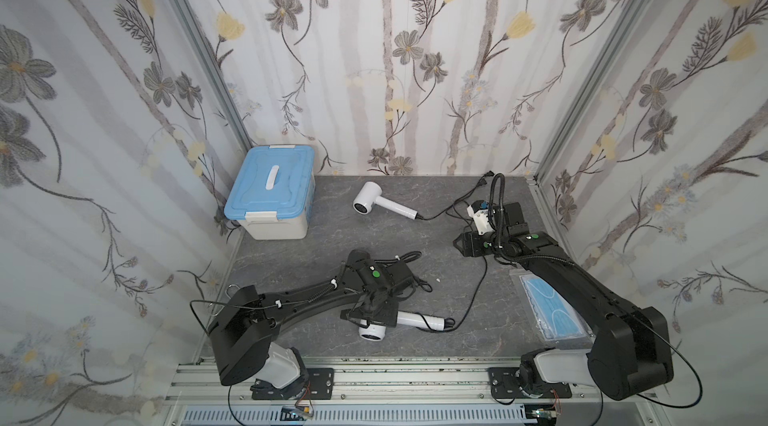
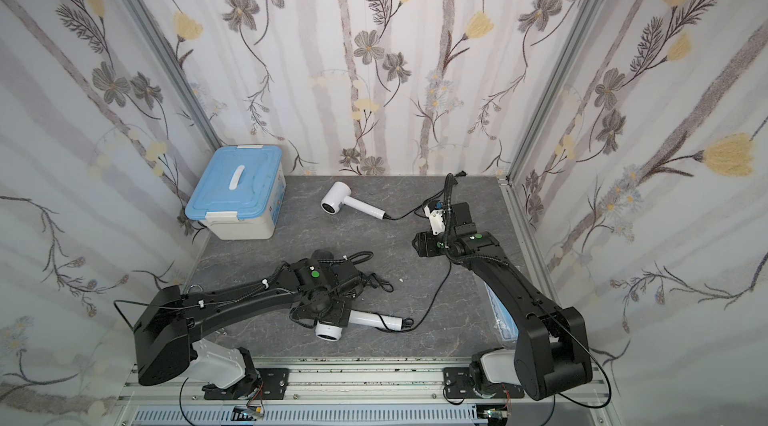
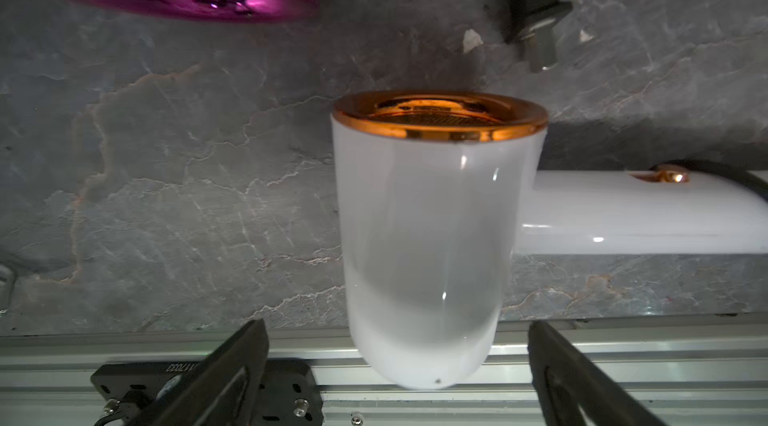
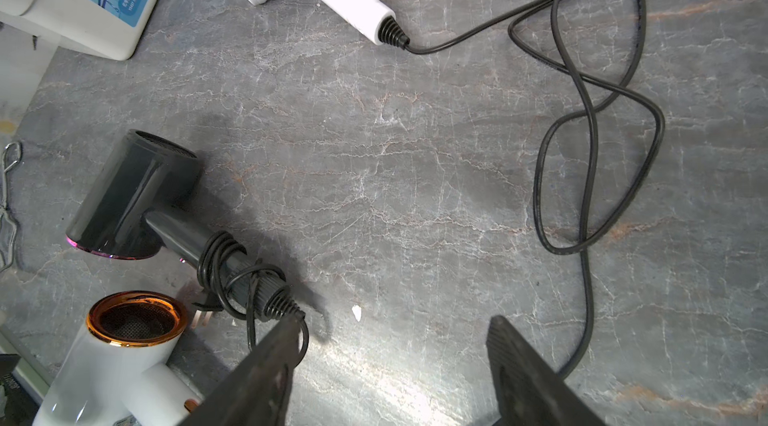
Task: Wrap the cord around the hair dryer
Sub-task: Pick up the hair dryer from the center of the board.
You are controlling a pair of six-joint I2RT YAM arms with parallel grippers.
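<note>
Left gripper (image 3: 397, 324) wide apart, straddling copper-rimmed dryer (image 3: 424, 236), no clamp. Right gripper (image 4: 395, 320) apart, empty, past dryer's handle (image 1: 419, 320). Cord (image 4: 588, 303) over handle, wrap begun; next: pinch cord, loop round handle.

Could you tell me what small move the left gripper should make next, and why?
Probably close the left gripper on the barrel of the copper-rimmed hair dryer: its open jaws flank it, and its cord is only partly wrapped.
</note>
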